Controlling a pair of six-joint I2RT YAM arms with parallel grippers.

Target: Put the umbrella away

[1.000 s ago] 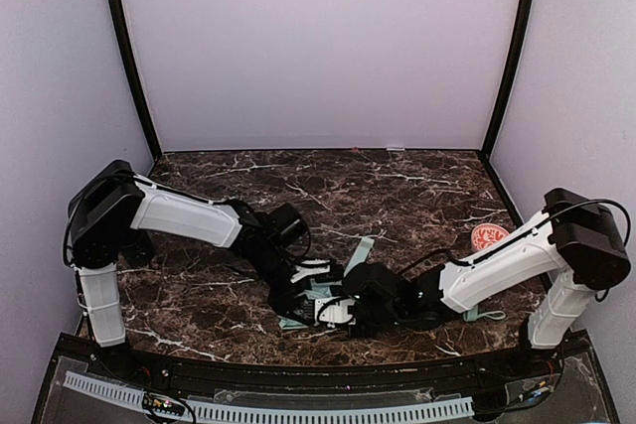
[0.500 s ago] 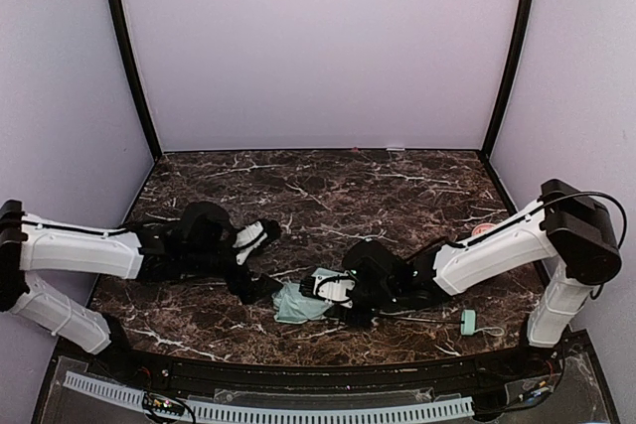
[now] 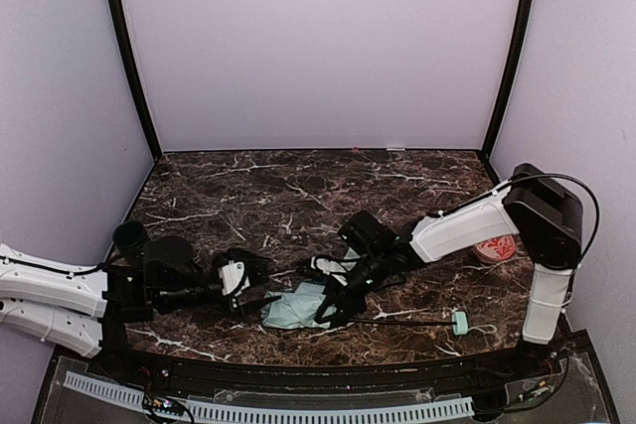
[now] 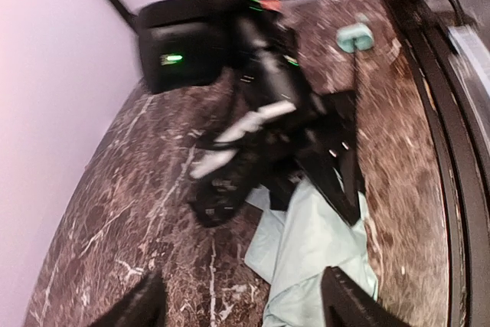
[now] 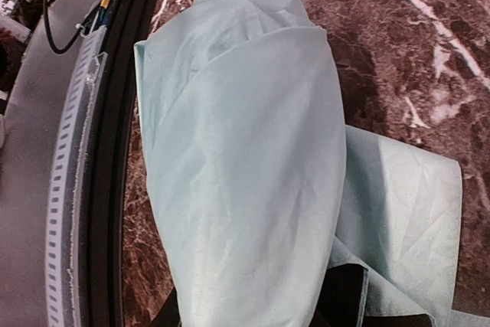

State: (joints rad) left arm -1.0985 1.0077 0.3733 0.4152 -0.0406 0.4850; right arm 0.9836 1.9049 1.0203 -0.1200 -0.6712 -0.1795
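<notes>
The umbrella (image 3: 294,308) lies near the table's front edge, a bundle of pale mint-green fabric with some black lining. Its thin black shaft (image 3: 402,322) runs right to the small mint handle (image 3: 460,322) with its strap. My right gripper (image 3: 331,307) is down on the bundle's right end. In the right wrist view the fabric (image 5: 245,158) fills the frame and passes between the jaws of that gripper (image 5: 256,315). My left gripper (image 3: 263,287) is open and empty just left of the bundle. In the left wrist view that gripper (image 4: 249,308) faces the fabric (image 4: 314,250) and the handle (image 4: 354,36).
A round pink-red object (image 3: 494,245) lies at the right by the right arm's base. The black front rail (image 3: 298,384) runs close in front of the umbrella and also shows in the right wrist view (image 5: 99,189). Purple walls close off the back and sides.
My left arm has drawn back to the left and dropped low, its gripper off the umbrella. The right gripper has shifted left with the fabric, and the handle has slid a little left.
</notes>
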